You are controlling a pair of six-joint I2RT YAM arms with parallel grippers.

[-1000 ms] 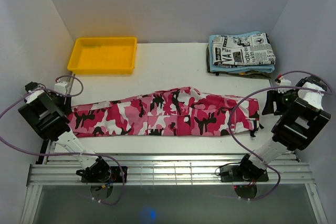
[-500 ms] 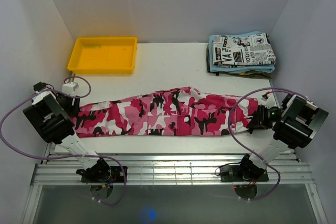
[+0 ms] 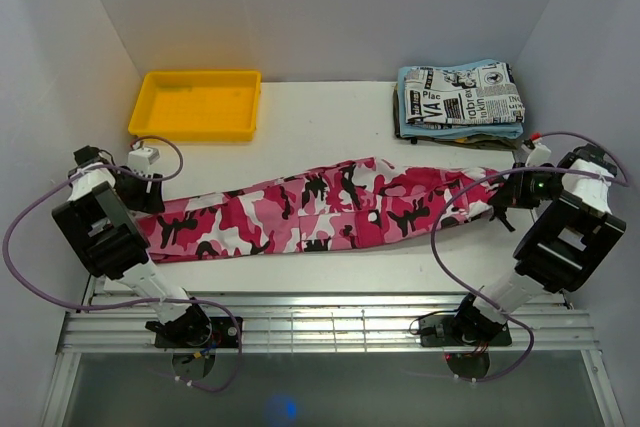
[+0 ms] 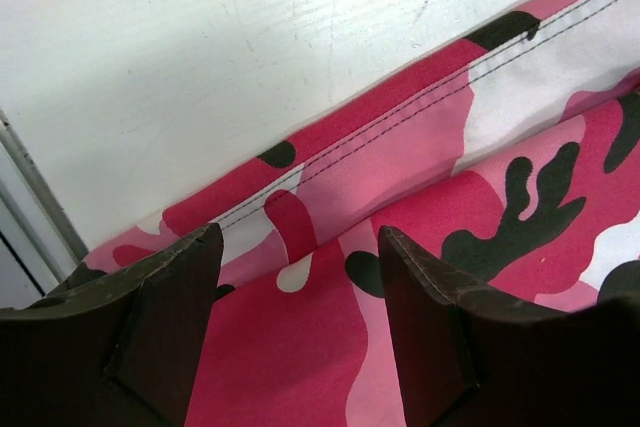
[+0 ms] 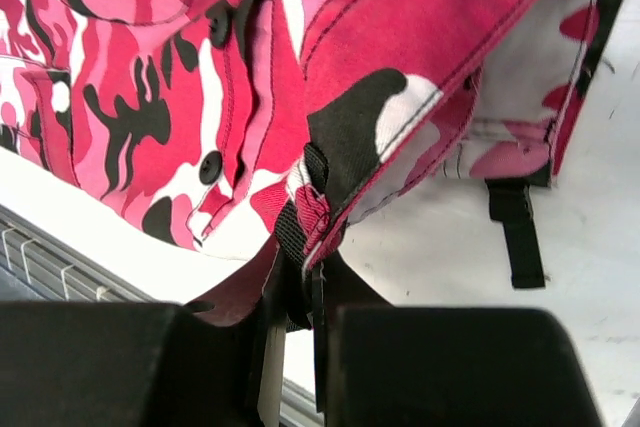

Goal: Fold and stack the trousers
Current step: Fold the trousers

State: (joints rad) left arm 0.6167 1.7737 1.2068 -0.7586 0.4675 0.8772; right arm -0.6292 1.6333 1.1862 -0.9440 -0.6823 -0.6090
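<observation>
**Trousers (image 3: 320,212) stretched left to right between both claws**

They lie on the near half of the table (image 3: 330,117), with the leg hem (image 4: 400,122) under the left gripper (image 4: 300,267) and the waistband (image 5: 400,97) in the right gripper (image 5: 300,292). The right jaws clamp the waistband, lifting it slightly. The left jaws stand wide astride the cloth, gripping nothing. Both elbows splay outward, wrists turned inward.

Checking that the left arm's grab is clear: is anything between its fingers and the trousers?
Nothing visible. The left gripper is open right over the trousers, with only that cloth between its fingers; the table shows beyond the hem. The right gripper is shut on the other end.
</observation>
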